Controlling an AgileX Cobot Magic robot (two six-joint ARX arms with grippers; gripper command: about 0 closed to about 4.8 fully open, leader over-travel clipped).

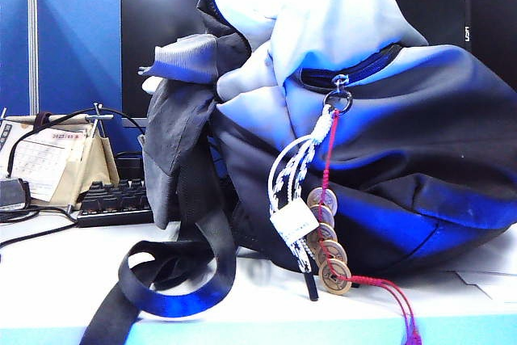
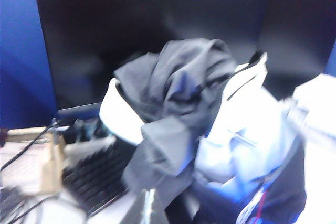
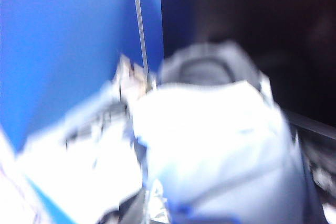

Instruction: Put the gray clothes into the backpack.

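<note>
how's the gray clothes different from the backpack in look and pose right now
The gray clothes are one dull charcoal colour; the backpack is two-toned, pale whitish-blue above and dark navy below.
The clothes lie limp and rumpled, spilling from the bag's top opening and hanging down its side; the backpack stands bulging on the table.
The backpack carries a zipper, cord and coins; the clothes show only folds.
Both are soft fabric.

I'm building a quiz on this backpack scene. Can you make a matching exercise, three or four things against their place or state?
1. gray clothes
2. bronze coins
3. black strap
4. keyboard

A. looped on the table in front
B. hanging on red string from the zipper ring
C. left of the backpack, behind
D. bulging from the open top, partly spilling out

Pairs: 1-D, 2-B, 3-A, 4-C
</note>
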